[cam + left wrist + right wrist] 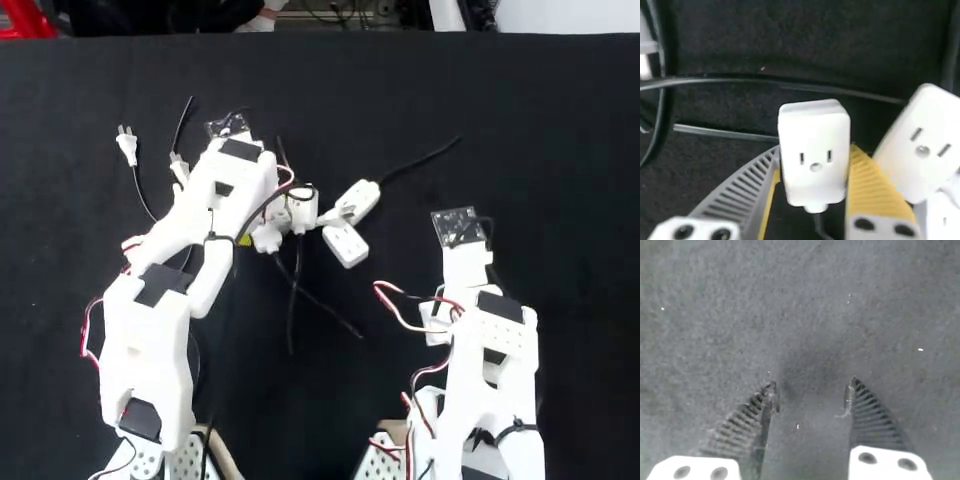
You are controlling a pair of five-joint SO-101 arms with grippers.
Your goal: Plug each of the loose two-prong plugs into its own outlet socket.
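Note:
My left gripper (812,192) is shut on a white outlet socket (813,150), its face with two slots and a round hole turned toward the camera. A second white socket (922,145) sits close beside it. In the high view the left gripper (288,213) holds that socket (301,206) near the table's middle, with two more sockets (358,200) (345,244) just to its right. Two loose two-prong plugs (126,145) (178,166) lie on black cords at the far left. My right gripper (810,395) hangs open over bare black cloth, also seen at the right (458,228).
Black cords (295,290) cross the cloth below the sockets, and another cord (420,160) runs up and right from the upper socket. Red and white wires (400,305) loop beside the right arm. The black tablecloth (550,130) lies bare at the far right.

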